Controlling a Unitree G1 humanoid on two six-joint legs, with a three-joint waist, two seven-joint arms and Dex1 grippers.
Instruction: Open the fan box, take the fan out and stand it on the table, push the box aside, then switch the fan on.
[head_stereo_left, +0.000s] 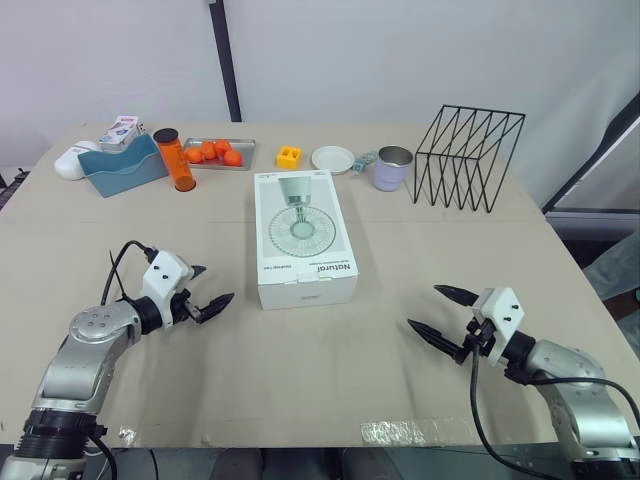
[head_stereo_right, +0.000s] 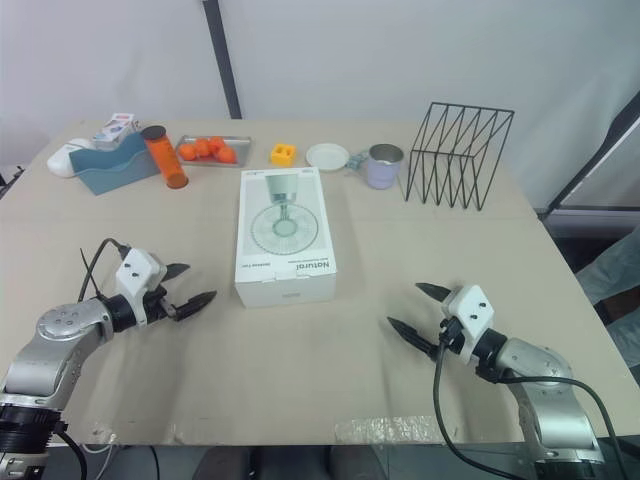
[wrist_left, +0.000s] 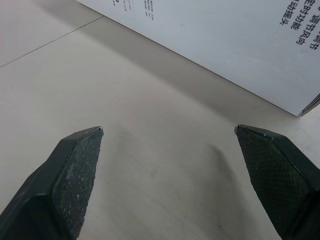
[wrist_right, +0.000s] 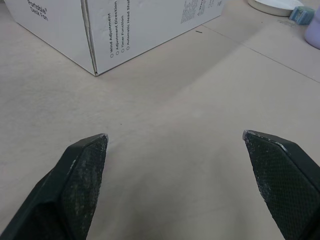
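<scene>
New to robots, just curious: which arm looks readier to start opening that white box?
Probably the left: the left jaws, open, sit close beside the closed white cardboard fan box; the right jaws, also open, are farther off.

i'm counting one fan box (head_stereo_left: 305, 240) on the worktop (head_stereo_left: 300, 370), one black wire rack (head_stereo_left: 468, 155), one lilac mug (head_stereo_left: 392, 168), one white plate (head_stereo_left: 332, 159), one yellow block (head_stereo_left: 289, 156), one orange bottle (head_stereo_left: 174, 160), one blue bin (head_stereo_left: 125, 170) and one metal tray (head_stereo_left: 245, 143). i'm making out roughly four orange fruits (head_stereo_left: 210, 151) bunched in that tray. i'm running two claws, the left claw (head_stereo_left: 217, 282) and the right claw (head_stereo_left: 423, 306).
</scene>
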